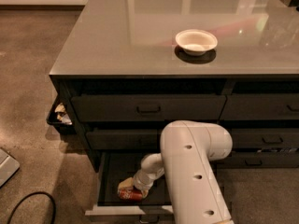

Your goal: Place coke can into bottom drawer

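Below, gripper (136, 189) sits at cylindrical coke can (129, 195) in bottom drawer (112, 171).

End effector (136, 191) in shadowed bottom drawer (113, 175)

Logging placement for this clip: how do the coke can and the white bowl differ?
The coke can is red and narrow; the white bowl is pale and wider. The can sits inside the open bottom drawer; the bowl stands on the countertop. The gripper is down at the can, far from the bowl.
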Available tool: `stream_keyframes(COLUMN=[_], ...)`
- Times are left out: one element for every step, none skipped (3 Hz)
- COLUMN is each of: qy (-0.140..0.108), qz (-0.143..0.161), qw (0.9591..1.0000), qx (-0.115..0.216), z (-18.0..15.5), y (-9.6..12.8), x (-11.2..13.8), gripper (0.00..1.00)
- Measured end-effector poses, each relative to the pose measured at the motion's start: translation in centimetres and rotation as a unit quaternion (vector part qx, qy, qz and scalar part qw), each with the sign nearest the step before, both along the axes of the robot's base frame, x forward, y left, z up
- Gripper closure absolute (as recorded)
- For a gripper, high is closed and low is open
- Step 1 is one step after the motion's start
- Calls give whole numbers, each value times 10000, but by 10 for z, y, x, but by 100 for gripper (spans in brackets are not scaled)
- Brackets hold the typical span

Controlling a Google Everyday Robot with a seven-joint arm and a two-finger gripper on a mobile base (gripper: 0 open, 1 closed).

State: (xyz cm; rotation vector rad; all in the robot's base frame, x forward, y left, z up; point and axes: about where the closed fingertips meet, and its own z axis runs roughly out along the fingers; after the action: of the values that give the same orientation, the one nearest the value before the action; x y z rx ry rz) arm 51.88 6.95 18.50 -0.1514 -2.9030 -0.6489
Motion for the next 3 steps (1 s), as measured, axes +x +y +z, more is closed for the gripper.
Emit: stream_keyframes(qy=[-105,-182,-180], qz=[-265,-363,-296], qw=[9995,9991,9994], qx=[-103,-147,-30], z=[-7,-12,-17], y=[3,7,11], x=[0,1,1], gripper=[97,78,55])
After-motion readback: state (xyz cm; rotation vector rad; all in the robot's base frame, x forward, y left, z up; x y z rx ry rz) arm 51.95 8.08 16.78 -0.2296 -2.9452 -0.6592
